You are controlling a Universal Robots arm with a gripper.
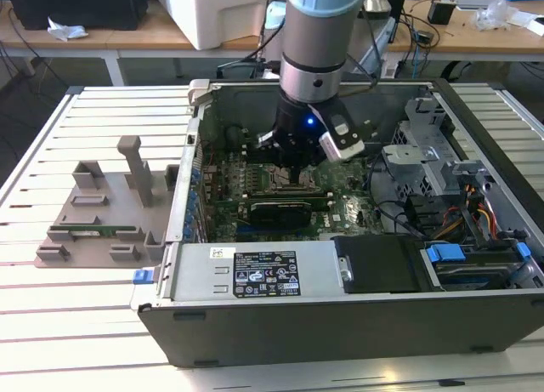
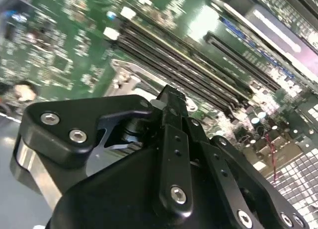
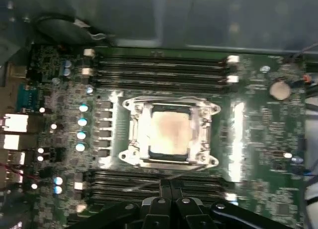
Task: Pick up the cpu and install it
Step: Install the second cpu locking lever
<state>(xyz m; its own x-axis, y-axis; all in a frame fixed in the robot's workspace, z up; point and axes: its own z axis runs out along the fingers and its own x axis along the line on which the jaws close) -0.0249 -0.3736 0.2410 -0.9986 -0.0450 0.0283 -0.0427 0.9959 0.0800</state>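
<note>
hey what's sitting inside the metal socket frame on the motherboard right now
In the first wrist view, the cpu lies flat inside the socket frame, silvery top showing. Whatever is beneath it is covered.

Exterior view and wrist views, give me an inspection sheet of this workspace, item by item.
Surface: white slatted table carrying an open grey computer case.
Job's things: silvery square cpu lies inside the metal-framed socket on the green motherboard.
Clutter: grey plastic fixture tray on the exterior view's left, beside the case.
Grippers: black tool hangs over the socket, inside the case; finger state cannot be told.
Cables: coloured wire bundle near the drive bays at the exterior view's right.
Surroundings: wooden benches behind, with boxes and leads.
</note>
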